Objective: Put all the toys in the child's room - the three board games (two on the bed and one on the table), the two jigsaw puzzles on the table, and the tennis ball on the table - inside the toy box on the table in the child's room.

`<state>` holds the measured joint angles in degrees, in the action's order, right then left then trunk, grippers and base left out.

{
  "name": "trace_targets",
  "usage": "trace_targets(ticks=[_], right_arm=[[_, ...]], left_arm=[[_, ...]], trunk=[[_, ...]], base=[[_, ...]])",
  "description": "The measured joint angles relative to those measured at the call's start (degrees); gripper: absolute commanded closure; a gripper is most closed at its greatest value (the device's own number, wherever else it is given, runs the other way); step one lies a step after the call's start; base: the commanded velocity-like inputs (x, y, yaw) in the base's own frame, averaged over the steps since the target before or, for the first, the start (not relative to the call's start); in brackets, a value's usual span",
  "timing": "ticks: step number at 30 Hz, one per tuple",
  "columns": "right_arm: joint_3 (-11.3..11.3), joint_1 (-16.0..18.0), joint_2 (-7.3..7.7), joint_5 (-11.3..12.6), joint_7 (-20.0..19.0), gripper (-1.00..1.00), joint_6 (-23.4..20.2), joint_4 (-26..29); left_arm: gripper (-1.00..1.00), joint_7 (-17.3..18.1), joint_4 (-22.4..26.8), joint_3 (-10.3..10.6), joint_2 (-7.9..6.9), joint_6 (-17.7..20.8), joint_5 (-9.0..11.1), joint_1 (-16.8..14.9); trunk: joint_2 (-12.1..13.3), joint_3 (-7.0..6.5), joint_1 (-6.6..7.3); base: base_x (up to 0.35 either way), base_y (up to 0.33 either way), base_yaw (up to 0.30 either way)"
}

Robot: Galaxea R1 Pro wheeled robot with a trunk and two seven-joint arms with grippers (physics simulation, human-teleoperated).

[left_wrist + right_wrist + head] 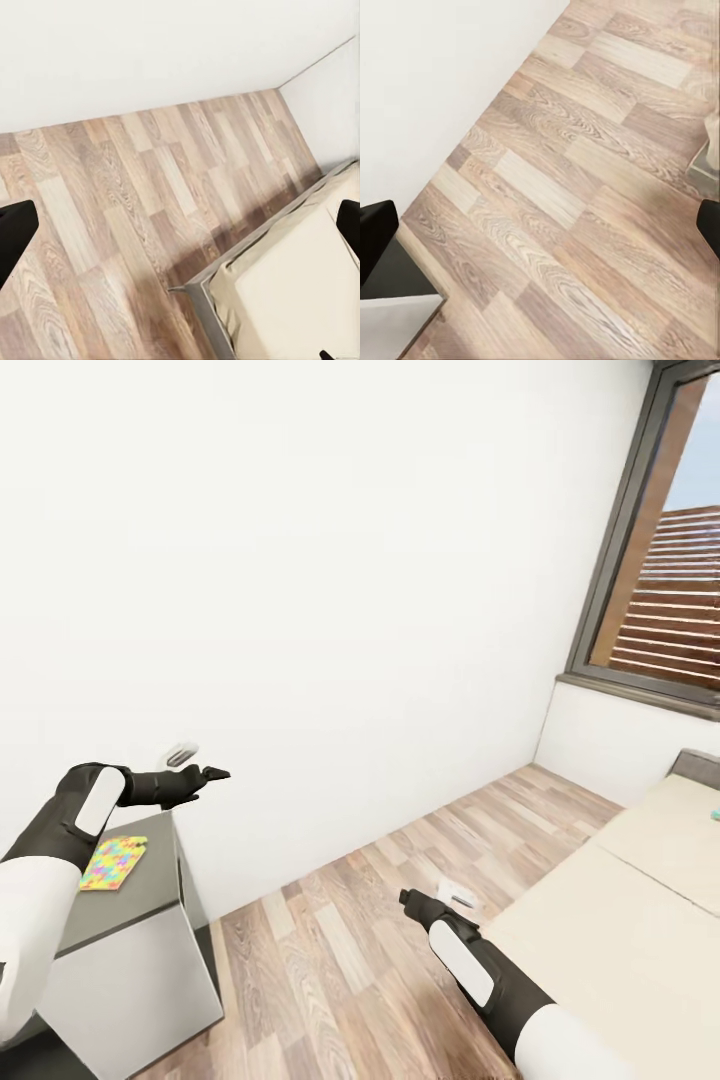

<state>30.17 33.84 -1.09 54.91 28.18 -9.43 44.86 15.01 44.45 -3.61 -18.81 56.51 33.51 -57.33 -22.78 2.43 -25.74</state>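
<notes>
One jigsaw puzzle (113,862), a flat board of yellow, pink, green and blue pieces, lies on the grey top of the table (140,910) at the lower left. My left gripper (212,772) hovers open above and beyond it, near the wall, and its wrist camera sees the floor and the bed's corner (292,300). The bed (640,930), with a beige two-part mattress, fills the lower right. A small blue-green flat thing (716,815), perhaps a board game, lies on it at the picture's edge. My right gripper (408,900) is open and empty over the floor. The toy box and tennis ball are out of view.
Wooden floor (400,880) runs between the table and the bed. A white wall stands ahead. A window (670,560) is at the upper right.
</notes>
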Motion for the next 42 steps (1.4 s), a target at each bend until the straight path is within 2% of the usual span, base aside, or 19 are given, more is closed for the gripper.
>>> trace_targets(ticks=[7, 9, 22, 29, 37, 42], right_arm=[[0.20, -0.19, 0.03, -0.06, 0.28, -1.00, 0.16, 2.23], [0.28, -0.18, 0.18, -0.41, 0.54, -1.00, 0.34, 6.25], [0.12, -0.18, 0.31, -1.65, 0.49, -1.00, 0.35, 7.75], [0.12, -0.18, 0.42, -1.73, 0.71, -1.00, 0.33, 9.23], [0.43, -0.22, 3.46, -1.72, 3.38, -1.00, 0.08, 15.83], [0.39, -0.26, 4.07, -1.67, 5.14, -1.00, -0.30, 18.48]], left_arm=[[-1.00, 0.00, 0.00, 0.02, 0.00, 0.00, -0.03, 0.06], [-1.00, 0.00, 0.00, 0.02, 0.00, 0.00, 0.00, 0.09], [-1.00, -0.01, 0.00, 0.01, 0.00, 0.00, -0.03, 0.33], [-1.00, -0.01, 0.01, -0.01, 0.01, 0.02, -0.03, 0.33], [-1.00, 0.04, 0.00, 0.00, 0.00, -1.36, -0.02, 0.35], [-1.00, -0.01, -0.01, 0.06, 0.00, -1.83, -0.05, 0.36]], trunk=[[0.00, 0.00, 0.00], [-0.01, 0.00, 0.00], [0.00, 0.22, 0.00], [0.00, 0.28, 0.00], [0.00, 0.29, 0.00], [0.00, 0.35, 0.00]], base=[[0.000, 0.000, -0.277], [0.000, 0.000, -0.277], [0.000, 0.006, -0.277], [0.000, 0.172, -0.277], [0.000, 0.044, -0.278], [0.000, 0.006, -0.278]])
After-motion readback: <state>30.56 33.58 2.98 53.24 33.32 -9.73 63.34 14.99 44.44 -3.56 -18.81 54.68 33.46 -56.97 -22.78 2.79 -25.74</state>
